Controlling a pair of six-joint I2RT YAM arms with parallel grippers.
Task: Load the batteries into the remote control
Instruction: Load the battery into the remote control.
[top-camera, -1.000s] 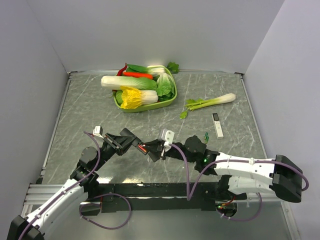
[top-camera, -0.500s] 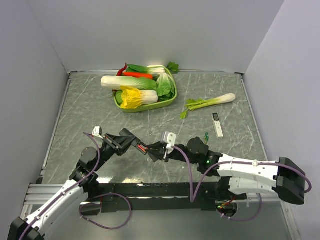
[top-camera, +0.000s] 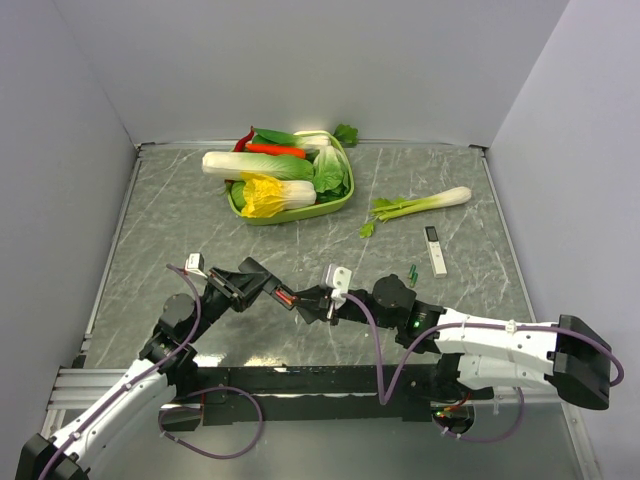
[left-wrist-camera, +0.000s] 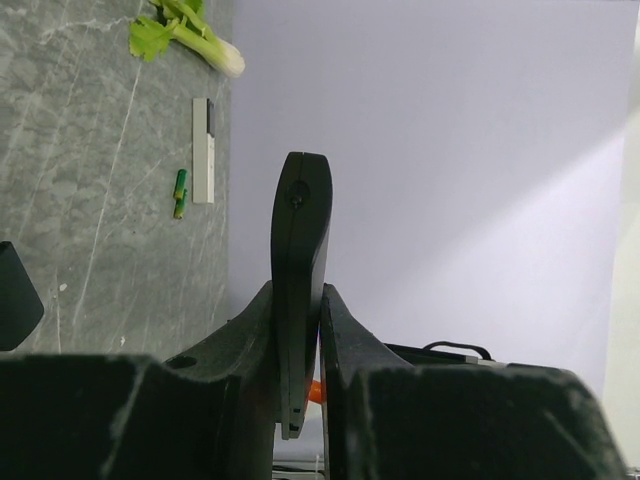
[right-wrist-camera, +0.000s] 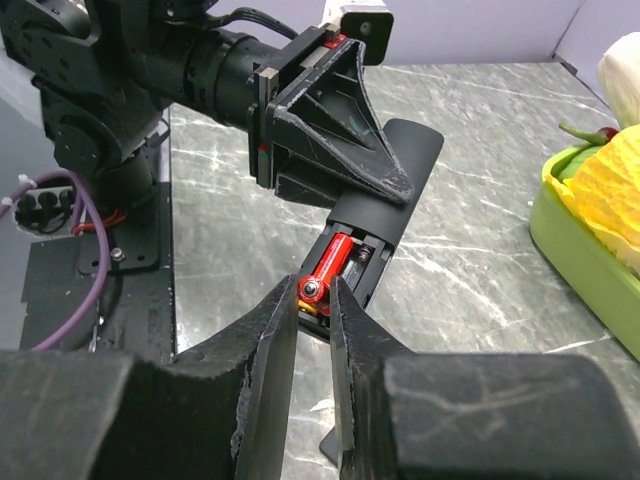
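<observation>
The left gripper (left-wrist-camera: 298, 335) is clamping the remote control (left-wrist-camera: 300, 225). The right gripper (right-wrist-camera: 314, 296) is pinching a red battery (right-wrist-camera: 338, 258) into the slot at one o'clock. Pressing it flat seems next.

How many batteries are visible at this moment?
3. A red battery is pinched by the right gripper at the open slot of the remote; two green batteries lie on the table beside the white device. Others may be hidden in the slot.

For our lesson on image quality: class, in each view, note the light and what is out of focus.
Top external: even, soft light, sharp throughout. Left wrist: remote control a dark silhouette against the pale wall, left fingers soft. Right wrist: red battery crisp, right fingers blurred.
</observation>
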